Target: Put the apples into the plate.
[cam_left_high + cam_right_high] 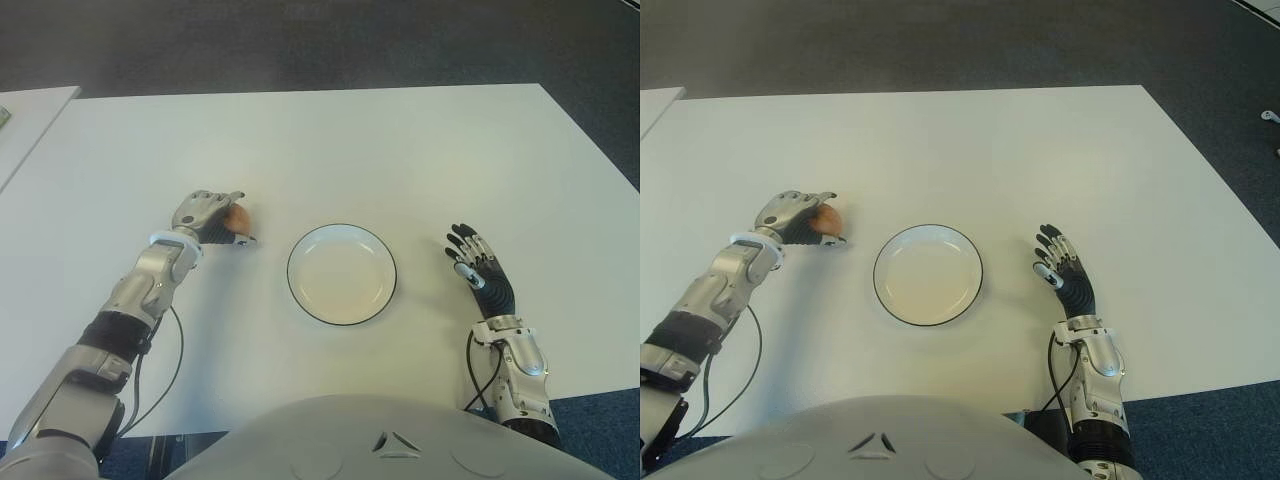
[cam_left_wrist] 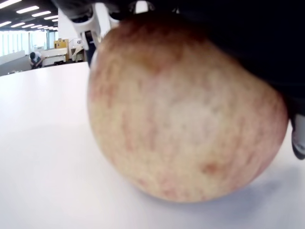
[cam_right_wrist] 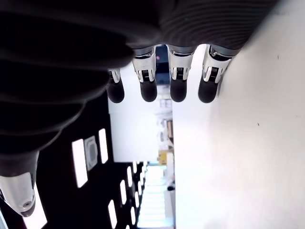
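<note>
the left hand (image 1: 208,218) grips the apple (image 1: 237,217) on the table (image 1: 400,150); a loose grasp risks it rolling short of the plate (image 1: 341,274) (right hand (image 1: 480,270) spread, empty).

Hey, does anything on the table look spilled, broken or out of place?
Nothing stands out. The round white black-rimmed plate sits flat and empty, the left hand grips a reddish-yellow apple, and the right hand is open beside the plate.

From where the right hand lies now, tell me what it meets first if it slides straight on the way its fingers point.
The way looks free. The right hand is open, its fingers pointing away from the robot over bare table; the plate stays off to its left, out of that line.
</note>
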You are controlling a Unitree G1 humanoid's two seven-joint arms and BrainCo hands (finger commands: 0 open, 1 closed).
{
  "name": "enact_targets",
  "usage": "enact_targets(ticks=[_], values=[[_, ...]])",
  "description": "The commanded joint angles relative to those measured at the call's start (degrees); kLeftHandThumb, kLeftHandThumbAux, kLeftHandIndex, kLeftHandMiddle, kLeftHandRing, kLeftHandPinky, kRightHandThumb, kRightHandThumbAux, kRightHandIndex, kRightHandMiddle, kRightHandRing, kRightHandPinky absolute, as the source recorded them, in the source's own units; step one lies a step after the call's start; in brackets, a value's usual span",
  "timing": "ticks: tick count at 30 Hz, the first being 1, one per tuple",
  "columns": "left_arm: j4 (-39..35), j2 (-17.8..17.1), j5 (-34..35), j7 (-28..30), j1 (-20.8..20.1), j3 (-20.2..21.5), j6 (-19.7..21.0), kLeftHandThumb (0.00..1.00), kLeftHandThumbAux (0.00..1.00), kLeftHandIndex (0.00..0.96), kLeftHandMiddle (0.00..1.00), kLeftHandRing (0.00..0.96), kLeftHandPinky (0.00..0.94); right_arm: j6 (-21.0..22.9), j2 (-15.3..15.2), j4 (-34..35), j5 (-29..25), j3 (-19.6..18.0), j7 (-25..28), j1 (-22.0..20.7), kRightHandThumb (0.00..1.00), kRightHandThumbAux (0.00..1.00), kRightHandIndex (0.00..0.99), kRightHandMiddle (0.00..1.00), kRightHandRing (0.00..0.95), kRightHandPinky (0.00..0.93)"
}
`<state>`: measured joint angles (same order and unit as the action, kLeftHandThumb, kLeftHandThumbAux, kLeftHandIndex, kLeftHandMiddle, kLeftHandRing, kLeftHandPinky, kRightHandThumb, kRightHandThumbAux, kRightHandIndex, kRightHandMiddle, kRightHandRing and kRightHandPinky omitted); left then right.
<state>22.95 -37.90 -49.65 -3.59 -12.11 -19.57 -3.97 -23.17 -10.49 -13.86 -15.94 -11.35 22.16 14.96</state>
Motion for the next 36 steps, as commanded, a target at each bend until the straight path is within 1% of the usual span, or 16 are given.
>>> enact_targets(ticks=[1, 4, 8, 24, 36], values=[[3.9, 1.0, -1.1, -2.9, 1.5, -2.0, -0.4, 0.837, 0.662, 0.402, 0.515, 0.729, 0.773, 2.4, 0.4, -2.2, -0.6, -0.4, 0.2, 1.3, 0.181, 0.552, 0.089, 0.090, 0.080, 0.115], [4.9, 1.2, -0.7, -5.1, 1.3, -2.2, -1.3, 0.845, 0.666, 0.400, 0.522, 0.773, 0.808, 2.2, 0.5, -2.9, -0.9, -0.8, 0.3, 0.9, 0.176, 0.550, 0.092, 0.093, 0.085, 0.121], [5.6, 1.3, -0.1, -6.5, 1.0, -2.5, -1.8, 0.848, 0.668, 0.397, 0.526, 0.806, 0.821, 1.9, 0.6, -3.9, -1.1, -1.3, 0.6, 0.4, 0.167, 0.547, 0.098, 0.098, 0.091, 0.126], [1.4, 0.3, 1.5, -2.8, 1.5, -2.3, -1.6, 0.850, 0.668, 0.397, 0.528, 0.827, 0.824, 1.6, 0.8, -6.1, -2.2, -2.6, 2.1, -1.2, 0.154, 0.557, 0.111, 0.117, 0.114, 0.146], [-1.7, -0.7, 1.3, -2.3, 2.1, -1.9, -1.9, 0.850, 0.667, 0.398, 0.525, 0.822, 0.810, 1.7, 1.3, -6.4, -2.2, -3.0, 2.0, -1.5, 0.163, 0.570, 0.111, 0.130, 0.132, 0.168]])
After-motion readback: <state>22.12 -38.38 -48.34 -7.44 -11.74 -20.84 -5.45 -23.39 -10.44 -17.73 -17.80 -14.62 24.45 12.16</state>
